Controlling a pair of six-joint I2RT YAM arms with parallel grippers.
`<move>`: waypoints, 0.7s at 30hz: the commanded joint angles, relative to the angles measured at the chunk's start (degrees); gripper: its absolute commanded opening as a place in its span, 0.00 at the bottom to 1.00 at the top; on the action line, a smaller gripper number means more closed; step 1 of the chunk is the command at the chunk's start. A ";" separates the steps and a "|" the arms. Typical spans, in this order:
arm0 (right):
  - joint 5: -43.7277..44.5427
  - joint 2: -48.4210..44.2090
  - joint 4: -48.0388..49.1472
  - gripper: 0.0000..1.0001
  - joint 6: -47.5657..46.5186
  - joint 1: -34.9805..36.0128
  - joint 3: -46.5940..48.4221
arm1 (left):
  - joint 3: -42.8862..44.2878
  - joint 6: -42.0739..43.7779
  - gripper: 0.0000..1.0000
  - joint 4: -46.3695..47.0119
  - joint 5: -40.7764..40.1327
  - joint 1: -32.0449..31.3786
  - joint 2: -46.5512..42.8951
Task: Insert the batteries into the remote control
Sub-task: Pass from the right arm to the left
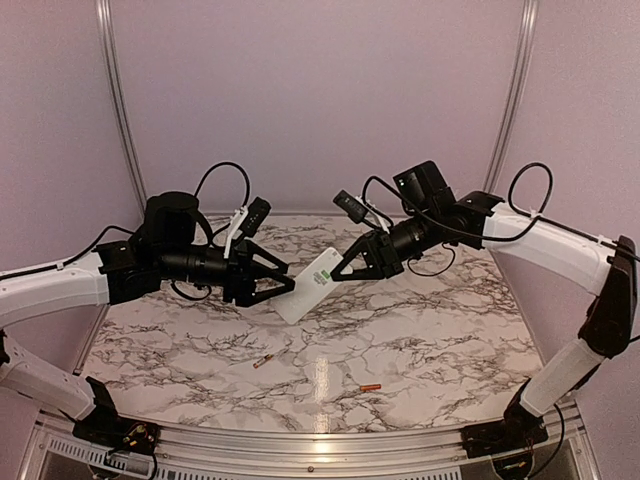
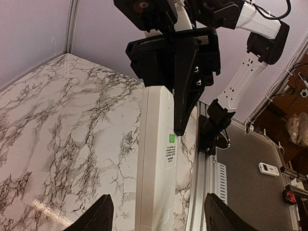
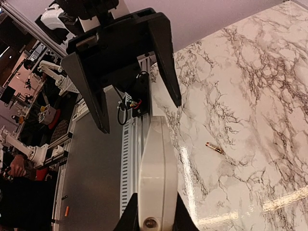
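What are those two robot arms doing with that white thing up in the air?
The right gripper is shut on one end of the white remote control and holds it above the marble table. The left gripper is open, with its fingers on either side of the remote's other end but not squeezing it. The gold battery and the orange battery lie on the table, not yet loaded.
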 commanded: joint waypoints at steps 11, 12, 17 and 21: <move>-0.98 1.10 -8.67 0.00 -9.74 3.28 6.59 | 1.70 -3.61 0.46 1.41 10.62 0.28 3.80; -0.60 0.91 -8.47 0.00 -9.66 3.28 6.64 | 1.71 -3.71 0.43 1.63 10.97 0.29 3.90; -0.29 0.59 -8.22 0.00 -9.79 3.28 6.88 | 1.88 -3.86 0.29 1.82 10.82 0.28 4.46; 0.52 0.60 -8.10 0.00 -9.58 3.29 7.47 | 2.24 -4.49 0.15 2.18 11.75 0.33 5.42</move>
